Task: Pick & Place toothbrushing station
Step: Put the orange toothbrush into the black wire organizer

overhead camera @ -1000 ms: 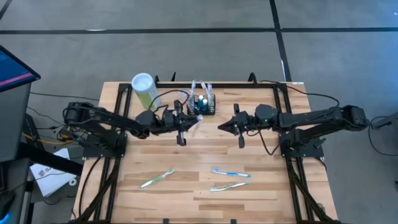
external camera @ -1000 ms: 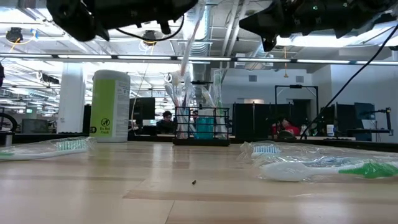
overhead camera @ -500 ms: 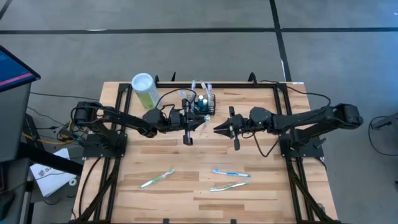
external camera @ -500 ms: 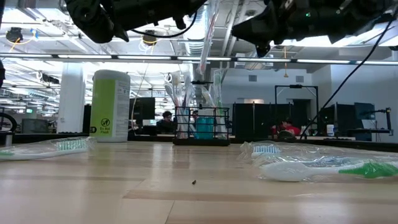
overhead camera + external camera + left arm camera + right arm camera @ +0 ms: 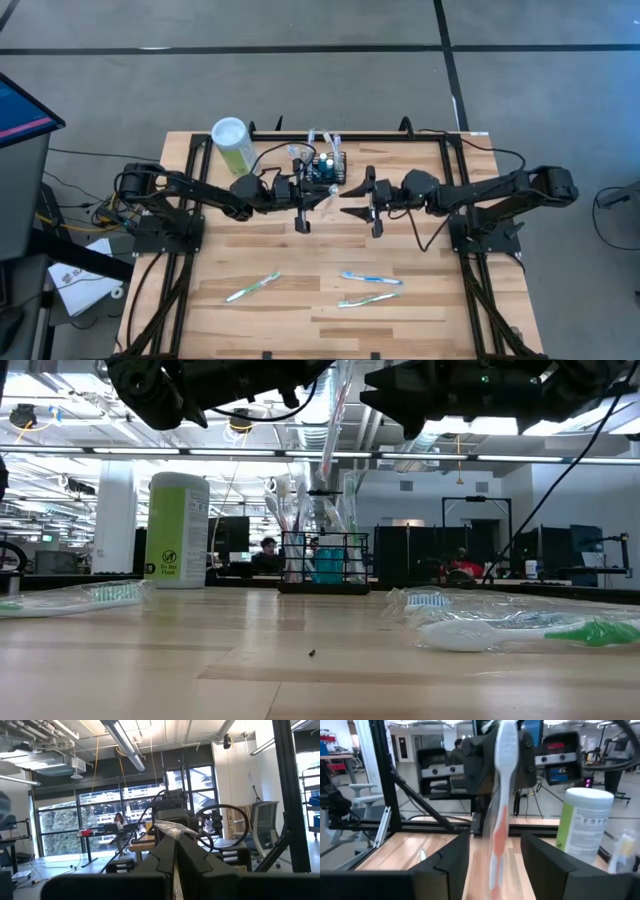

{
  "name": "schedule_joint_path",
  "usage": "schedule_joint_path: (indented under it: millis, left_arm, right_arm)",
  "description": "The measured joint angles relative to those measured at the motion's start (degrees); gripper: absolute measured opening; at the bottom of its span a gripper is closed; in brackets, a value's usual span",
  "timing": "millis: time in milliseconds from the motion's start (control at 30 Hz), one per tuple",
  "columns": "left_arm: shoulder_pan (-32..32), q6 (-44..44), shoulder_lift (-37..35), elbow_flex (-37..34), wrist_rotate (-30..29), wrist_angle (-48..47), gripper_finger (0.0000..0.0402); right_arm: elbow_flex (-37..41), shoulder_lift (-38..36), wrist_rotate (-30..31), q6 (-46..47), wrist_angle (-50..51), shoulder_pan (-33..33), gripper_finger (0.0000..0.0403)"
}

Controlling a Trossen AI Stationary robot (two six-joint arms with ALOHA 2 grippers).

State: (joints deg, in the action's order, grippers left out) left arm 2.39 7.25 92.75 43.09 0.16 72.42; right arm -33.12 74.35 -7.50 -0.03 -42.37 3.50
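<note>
Black wire-mesh toothbrushing station [image 5: 325, 166] already holds some brushes; left gripper [image 5: 318, 197] jaws clamp a wrapped toothbrush [image 5: 499, 815], right gripper [image 5: 352, 198] jaws wide, three wrapped toothbrushes [image 5: 369, 278] left on the worktop [image 5: 400, 310].

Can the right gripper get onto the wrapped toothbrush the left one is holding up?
Probably yes. The right gripper stands open and level with the wrapped toothbrush, which hangs between its fingers in the right wrist view. The left gripper pinches its other end; nothing blocks the way.

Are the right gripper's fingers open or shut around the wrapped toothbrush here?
Open. The right gripper's two dark fingers stand apart either side of the clear-wrapped orange-and-white toothbrush, which the left gripper holds.
</note>
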Motion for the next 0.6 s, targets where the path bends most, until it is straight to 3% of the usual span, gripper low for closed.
schedule_joint_path:
  millis: [333,600]
  left_arm:
    - [-0.15,-0.02,0.24,0.00,-0.01,0.19,0.0001]
    - [-0.07,0.24,5.09,2.25,0.41,0.91,0.0001]
  right_arm:
    - [0.00,0.00,-0.01,0.00,-0.61,0.01,0.0169]
    - [0.00,-0.02,-0.05,0.02,-0.27,-0.54,0.0165]
